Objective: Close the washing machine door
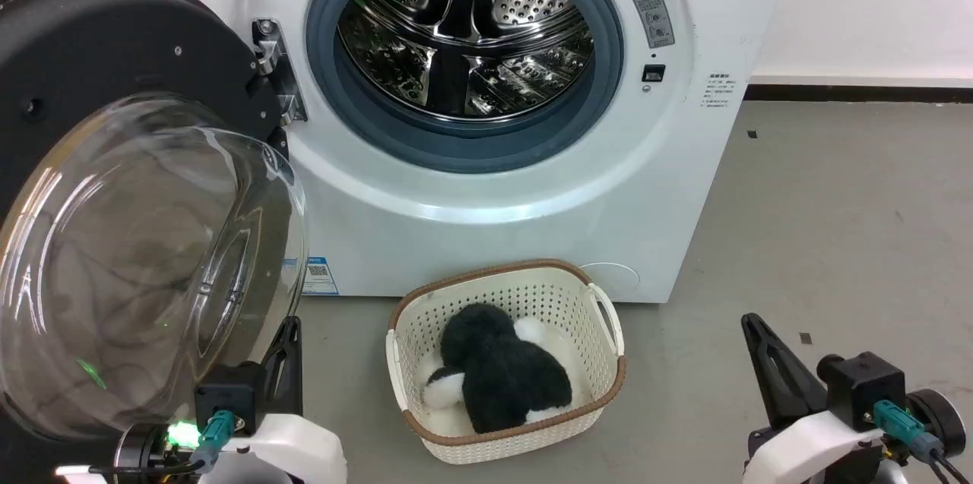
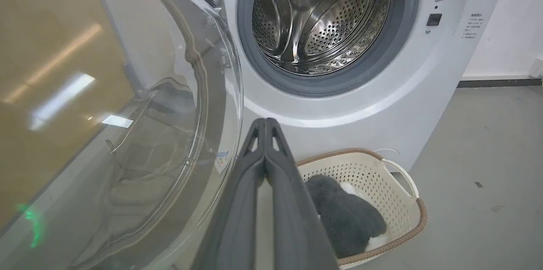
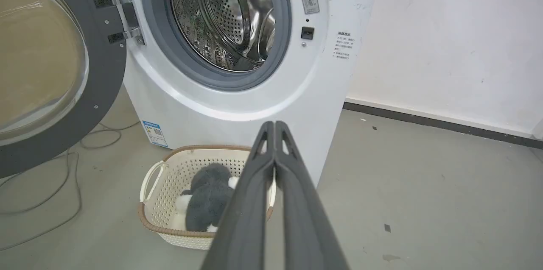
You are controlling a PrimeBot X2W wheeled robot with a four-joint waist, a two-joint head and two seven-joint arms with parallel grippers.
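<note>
The washing machine (image 1: 532, 188) (image 2: 382, 92) (image 3: 271, 104) stands open, its steel drum (image 1: 464, 28) ringed by a grey gasket. The washing machine door (image 1: 91, 74) (image 2: 127, 134) (image 3: 102, 66) is swung wide to the left on its metal hinge (image 1: 275, 70) (image 3: 127, 15), its clear glass bowl (image 1: 144, 264) bulging toward me. My left gripper (image 1: 291, 324) (image 2: 265, 121) is shut and holds nothing, low beside the bowl's right edge. My right gripper (image 1: 751, 319) (image 3: 275, 123) is shut and holds nothing, low at the right over the floor.
A white perforated basket (image 1: 600, 317) (image 2: 398, 185) (image 3: 157, 176) with a black-and-white plush toy (image 1: 502, 374) sits on the floor before the machine. Cables (image 3: 63, 176) trail on the floor under the door. Grey floor (image 1: 836, 241) stretches to the right; a white wall (image 3: 445, 41) stands behind.
</note>
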